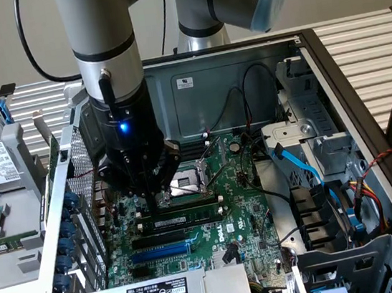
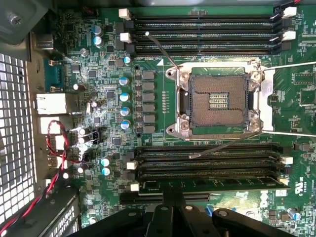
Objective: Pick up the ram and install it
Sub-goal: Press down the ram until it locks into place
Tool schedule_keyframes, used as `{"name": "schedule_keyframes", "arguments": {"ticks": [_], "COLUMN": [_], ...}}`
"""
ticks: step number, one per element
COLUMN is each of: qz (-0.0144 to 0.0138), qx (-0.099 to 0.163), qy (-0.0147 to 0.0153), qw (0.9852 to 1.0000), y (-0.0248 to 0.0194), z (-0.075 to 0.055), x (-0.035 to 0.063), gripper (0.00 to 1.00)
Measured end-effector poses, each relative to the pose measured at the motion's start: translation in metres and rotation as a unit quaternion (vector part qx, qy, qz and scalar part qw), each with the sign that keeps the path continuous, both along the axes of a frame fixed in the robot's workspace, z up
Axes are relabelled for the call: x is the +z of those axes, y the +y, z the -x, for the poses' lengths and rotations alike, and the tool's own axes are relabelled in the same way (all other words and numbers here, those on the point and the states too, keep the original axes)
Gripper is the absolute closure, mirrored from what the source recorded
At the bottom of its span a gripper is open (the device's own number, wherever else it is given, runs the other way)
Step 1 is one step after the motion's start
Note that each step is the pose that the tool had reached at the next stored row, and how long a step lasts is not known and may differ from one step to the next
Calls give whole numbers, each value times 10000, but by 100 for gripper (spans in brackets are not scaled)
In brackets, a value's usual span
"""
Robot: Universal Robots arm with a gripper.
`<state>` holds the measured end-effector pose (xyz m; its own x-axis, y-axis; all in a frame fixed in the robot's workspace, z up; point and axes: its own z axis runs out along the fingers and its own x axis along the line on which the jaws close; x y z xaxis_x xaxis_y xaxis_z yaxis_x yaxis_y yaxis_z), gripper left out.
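From the exterior view, my gripper (image 1: 153, 204) is down inside the case, over the black memory slots (image 1: 189, 206) just beside the socket (image 1: 186, 184). The ram (image 1: 180, 221) looks to lie along one of those slots, its white label showing, on the side away from the socket. I cannot tell whether my gripper is clamped on it, apart, or merely pressing on it. The risk I judge here is uneven seating. I stand near one end of the stick rather than over its middle, so a push could drive that end down while the far end rides high. Loose cables (image 1: 275, 201) lie beyond the socket, apart from me for now, and a sideways drift could snag them.

From the wrist view, the gripper (image 2: 172, 217) sits just past the slot bank (image 2: 207, 160) from the socket (image 2: 217, 101). The ram (image 2: 222, 183) reads as a thin green strip in the row farthest from the socket. If the stick is off the slot's line or its notch is not matched, force from me could bend it or strain the board (image 2: 108, 94). The white latches (image 2: 132, 165) at the slot ends matter too: if one is not set right for the stick, the ram may look seated yet sit loose. The socket's pins are bare, and anything dropped there would damage them.
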<state>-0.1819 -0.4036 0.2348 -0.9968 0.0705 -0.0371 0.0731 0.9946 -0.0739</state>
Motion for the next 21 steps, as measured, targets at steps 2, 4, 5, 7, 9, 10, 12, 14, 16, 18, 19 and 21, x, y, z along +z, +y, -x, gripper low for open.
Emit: {"name": "schedule_keyframes", "arguments": {"ticks": [2, 4, 5, 7, 9, 10, 12, 14, 16, 18, 19, 21], "qz": [1, 2, 2, -2, -10, -20, -48, -73, -81, -81, -81, -80], "qx": [-6, -11, -13, -15, -17, -19, -21, -26, -34, -44, -50, -62], "qy": [0, 0, 0, -1, -1, -2, -7, -16, -20, -21, -21, -20], "qw": [10000, 10000, 10000, 10000, 10000, 10000, 10000, 10000, 10000, 10000, 10000, 9999], "y": [0, 0, 0, 0, 0, 0, 0, 1, 0, 0, 0, 0], "z": [3, 7, 10, 16, 21, 26, 31, 33, 35, 36, 37, 38], "x": [-9, -16, -18, -23, -27, -29, -35, -43, -51, -59, -62, -66], "gripper": [89, 89, 89, 89, 89, 89, 89, 89, 89, 89, 89, 89]}}
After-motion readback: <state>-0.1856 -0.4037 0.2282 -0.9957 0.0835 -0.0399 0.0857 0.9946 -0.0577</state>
